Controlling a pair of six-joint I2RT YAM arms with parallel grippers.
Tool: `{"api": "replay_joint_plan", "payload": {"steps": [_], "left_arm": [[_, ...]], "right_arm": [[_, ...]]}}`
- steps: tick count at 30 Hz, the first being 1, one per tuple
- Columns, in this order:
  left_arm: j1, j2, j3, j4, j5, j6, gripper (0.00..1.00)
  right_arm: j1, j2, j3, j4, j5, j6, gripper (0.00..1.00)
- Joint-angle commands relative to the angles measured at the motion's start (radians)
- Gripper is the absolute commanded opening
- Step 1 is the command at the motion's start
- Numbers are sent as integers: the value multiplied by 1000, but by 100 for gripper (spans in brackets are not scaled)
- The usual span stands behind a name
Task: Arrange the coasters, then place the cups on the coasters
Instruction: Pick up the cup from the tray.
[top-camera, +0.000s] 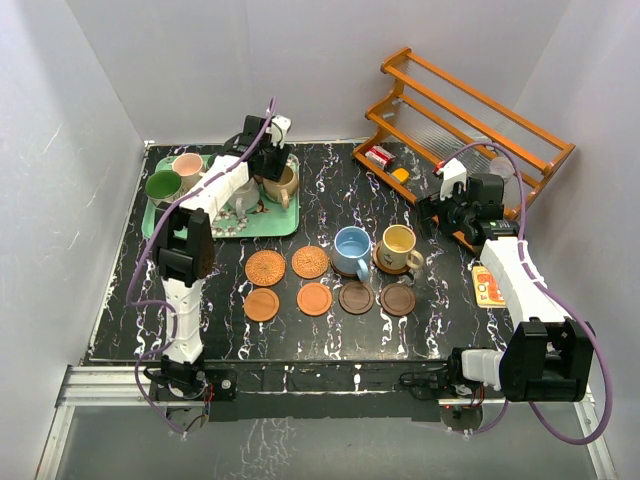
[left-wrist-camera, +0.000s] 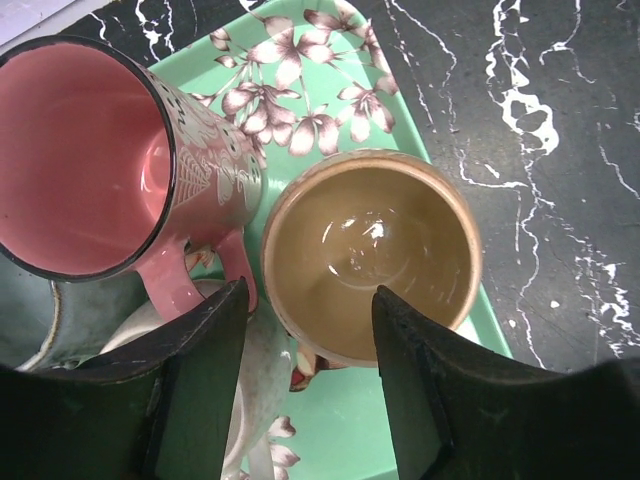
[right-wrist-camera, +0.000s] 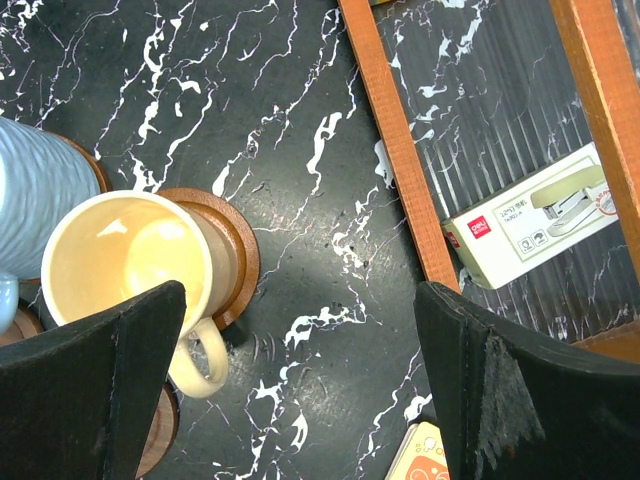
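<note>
A green tray (top-camera: 290, 226) sits at the bench's far left corner. On it are a green mug (top-camera: 163, 186) and a pink mug (left-wrist-camera: 90, 150), with a tan mug (left-wrist-camera: 365, 250) at the tray's right end. The left claw (left-wrist-camera: 310, 300) hangs over the tan mug's near rim. Its jaws are half apart, one beside the pink mug's handle and one over the tan mug's rim, and they are not pinching anything.

In the middle of the bench the coasters lie in two rows of four. Four orange-tan coasters (top-camera: 265, 267) are on the left, and two bare dark brown coasters (top-camera: 355, 297) are near-right. The two far-right coasters carry a light blue mug (top-camera: 351, 248) and a yellow-cream mug (right-wrist-camera: 125, 260).

The right claw (right-wrist-camera: 300, 295) hovers wide and empty just right of the yellow-cream mug. A wooden rack (top-camera: 470, 110) stands at the far right corner.
</note>
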Motion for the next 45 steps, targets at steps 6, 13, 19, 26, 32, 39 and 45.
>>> {"api": "replay_joint_plan", "payload": {"steps": [6, 13, 19, 26, 32, 39, 45], "left_arm": [[-2, 33, 53, 31, -53, 37, 49], [-2, 71, 83, 13, -60, 43, 47], [-2, 35, 47, -24, 12, 10, 42], [-4, -56, -60, -68, 123, -51, 39], [-5, -99, -99, -97, 149, -72, 38], [-4, -21, -7, -119, 50, -37, 45], [-4, 54, 56, -125, 14, -2, 44]], "right_arm": [[-6, -1, -3, 30, -16, -13, 98], [-6, 0, -4, 29, -14, -15, 98], [-6, 5, -3, 25, -12, -17, 98], [-6, 11, -3, 24, -10, -20, 98], [-6, 19, -1, 24, -16, -19, 98], [-6, 26, 2, 19, -18, -17, 98], [-6, 24, 2, 18, -19, -17, 98]]}}
